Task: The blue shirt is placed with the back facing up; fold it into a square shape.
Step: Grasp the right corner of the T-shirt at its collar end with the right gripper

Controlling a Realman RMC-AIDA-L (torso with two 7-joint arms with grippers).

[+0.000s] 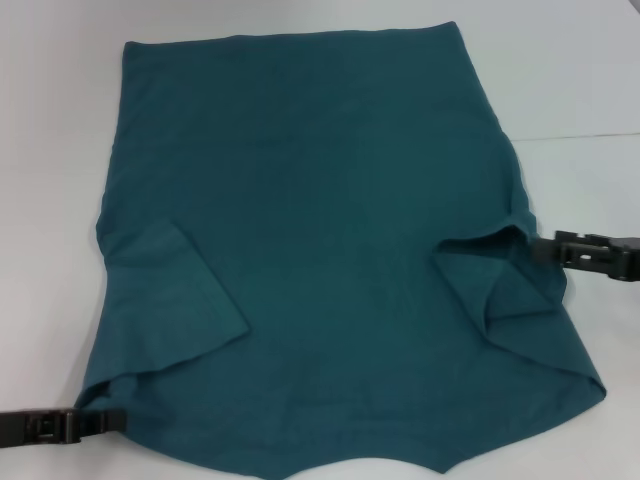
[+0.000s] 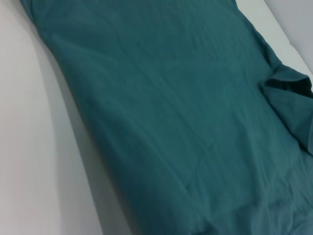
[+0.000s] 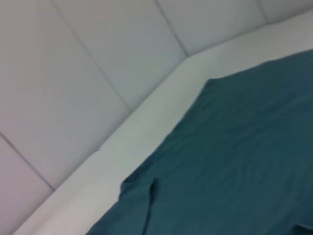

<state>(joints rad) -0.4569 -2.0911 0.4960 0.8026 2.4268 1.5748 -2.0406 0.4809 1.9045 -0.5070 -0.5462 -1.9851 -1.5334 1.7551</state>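
Head view: the blue shirt (image 1: 320, 230) is spread plain side up on the white table (image 1: 50, 150), long axis running 12 to 6 o'clock, straight edge at 12, both sleeves already turned inward onto the body. The left gripper (image 1: 100, 421) is seen at approx. 8 o'clock, low on the table, tips touching the shirt's near-left corner. The right gripper (image 1: 545, 250) is at approx. 3 o'clock, tips at the folded right sleeve, where cloth is bunched and lifted. The right fingers are spread, the left ones pressed together; whether the left ones are pinching cloth cannot be told; tips are too dark and partly covered.

Left wrist view: only fabric and table are shown. The shirt fills most of the picture, lying flat, w/ the folded sleeve (image 2: 291, 98) at the far side. No fingers visible.

Right wrist view: the shirt's far corner and side edge are shown against the table, w/ the padded wall (image 3: 73, 73) behind. No fingers visible.

Judgement: the shirt body lies inboard of both grippers, toward 3 from the left one and toward 9 from the right one. Neither arm is nearer overall; each is at its own edge. The next fold is judged to turn on the 12–6 axis, side edges being carried inward.
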